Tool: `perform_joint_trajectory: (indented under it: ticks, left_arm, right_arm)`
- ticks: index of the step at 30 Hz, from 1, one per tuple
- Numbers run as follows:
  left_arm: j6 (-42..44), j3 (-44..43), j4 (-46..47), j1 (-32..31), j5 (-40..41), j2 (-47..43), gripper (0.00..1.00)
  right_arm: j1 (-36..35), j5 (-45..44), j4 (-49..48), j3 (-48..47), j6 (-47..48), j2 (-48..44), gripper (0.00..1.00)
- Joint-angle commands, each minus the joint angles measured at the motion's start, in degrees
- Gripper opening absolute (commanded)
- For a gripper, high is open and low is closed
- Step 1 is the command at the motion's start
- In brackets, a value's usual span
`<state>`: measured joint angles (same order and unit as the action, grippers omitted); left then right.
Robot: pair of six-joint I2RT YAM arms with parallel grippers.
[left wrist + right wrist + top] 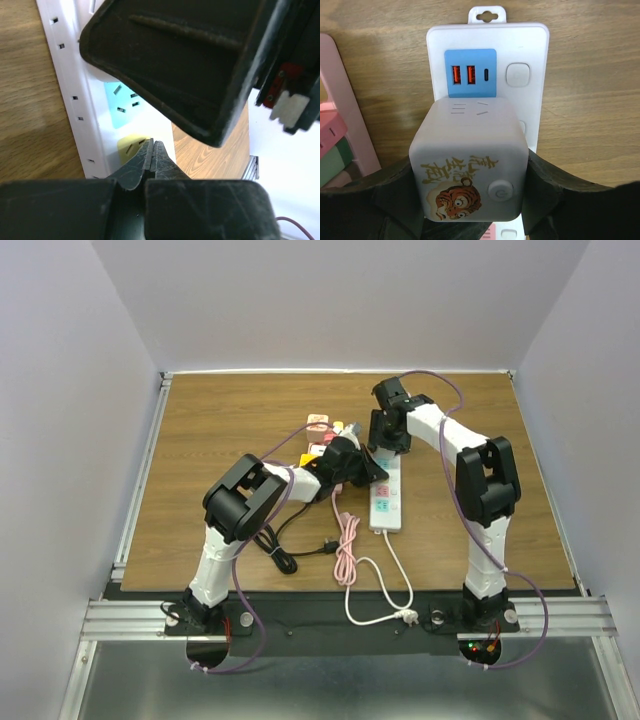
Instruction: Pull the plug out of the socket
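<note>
one plug [468, 165], r claw [472, 182] — clamped on

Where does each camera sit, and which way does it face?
Top external: above and behind the bases, looking down at the table; both arms show, meeting over the power strip.
Left wrist: on the left arm, looking along the strip's coloured sockets; the shut left gripper shows.
Right wrist: on the right arm, looking down at the strip's USB end; the right gripper clamps the tiger-print plug.
Shared: every view shows the strip.
</note>
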<state>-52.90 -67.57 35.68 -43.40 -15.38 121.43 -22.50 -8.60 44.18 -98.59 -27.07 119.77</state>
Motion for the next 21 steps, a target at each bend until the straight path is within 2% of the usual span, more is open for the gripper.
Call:
perform_joint_trajectory:
  ticks: [1,5,8,13,16,21]
  left_arm:
    - [3.5,2.8,-15.1,0.3,2.7,5.0,0.0]
    - [3.6,2.6,-15.6,0.4,3.1,5.2,0.0]
    - [3.7,2.4,-15.8,0.6,2.8,5.7,0.0]
    - [3.9,2.6,-16.0,0.7,2.6,6.5,0.0]
    - [4.0,2.4,-16.3,0.8,2.6,6.9,0.0]
    - [4.2,2.5,-16.4,0.9,2.5,7.2,0.0]
  right_arm:
    - [-1.6,-3.6,-10.4,4.9,-4.0,-6.7,0.0]
    - [-2.5,-2.5,-12.5,7.7,-4.3,-8.0,0.0]
    - [-2.6,0.8,-8.0,4.4,-4.0,-6.8,0.0]
    - [-2.5,4.4,2.0,-6.3,-1.0,-2.9,0.0]
    - [-2.1,6.2,10.1,-17.3,1.6,0.8,0.0]
    - [-0.5,11.6,16.7,-25.7,3.3,6.8,0.01]
